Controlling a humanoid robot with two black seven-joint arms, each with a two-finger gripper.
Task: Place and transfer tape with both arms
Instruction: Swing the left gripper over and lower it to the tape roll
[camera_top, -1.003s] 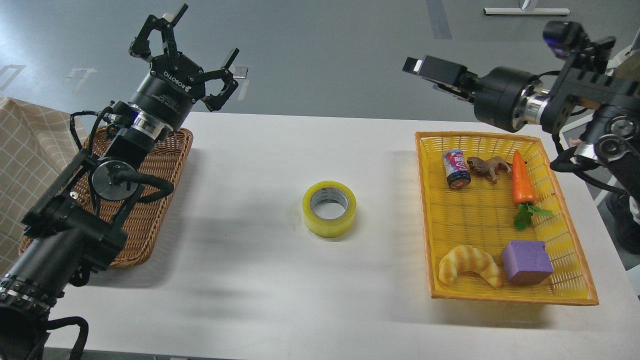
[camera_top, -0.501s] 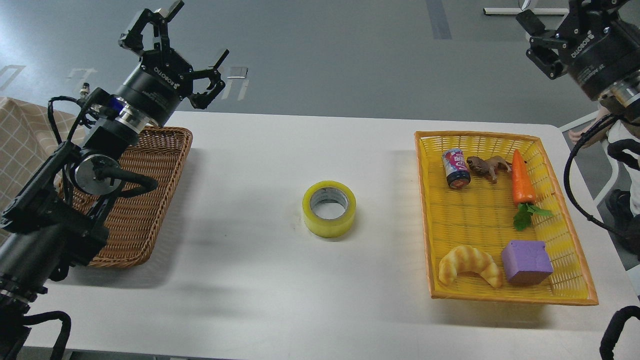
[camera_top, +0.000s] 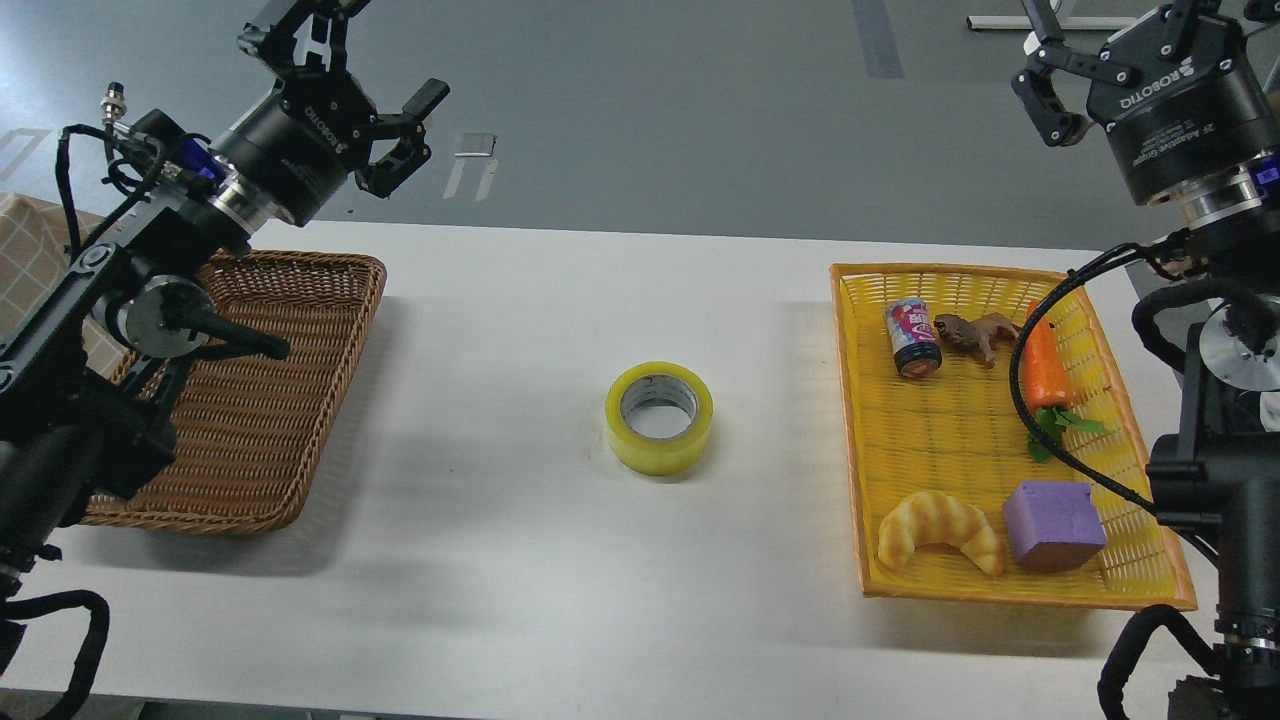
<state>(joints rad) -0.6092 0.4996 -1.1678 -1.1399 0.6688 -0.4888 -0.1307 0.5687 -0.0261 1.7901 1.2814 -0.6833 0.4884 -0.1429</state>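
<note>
The tape (camera_top: 658, 418), a yellow translucent roll with a grey core, lies flat in the middle of the white table (camera_top: 520, 560), and nothing touches it. My left gripper (camera_top: 392, 52) is high at the upper left, above the far end of the wicker basket, with its fingers spread open and empty. My right gripper (camera_top: 1115, 20) is high at the upper right, beyond the yellow basket. It points up, is open and empty, and its fingertips are partly cut off by the top edge. Both grippers are far from the tape.
An empty brown wicker basket (camera_top: 250, 420) stands at the left under my left arm. A yellow basket (camera_top: 850, 400) at the right holds a can (camera_top: 911, 338), a toy animal (camera_top: 972, 332), a carrot (camera_top: 1043, 360), a croissant (camera_top: 938, 530) and a purple cube (camera_top: 1053, 523).
My left arm has swung up and to the left, uncovering more of the wicker basket. My right gripper has turned from pointing left to pointing up at the far right. The tape has not moved.
</note>
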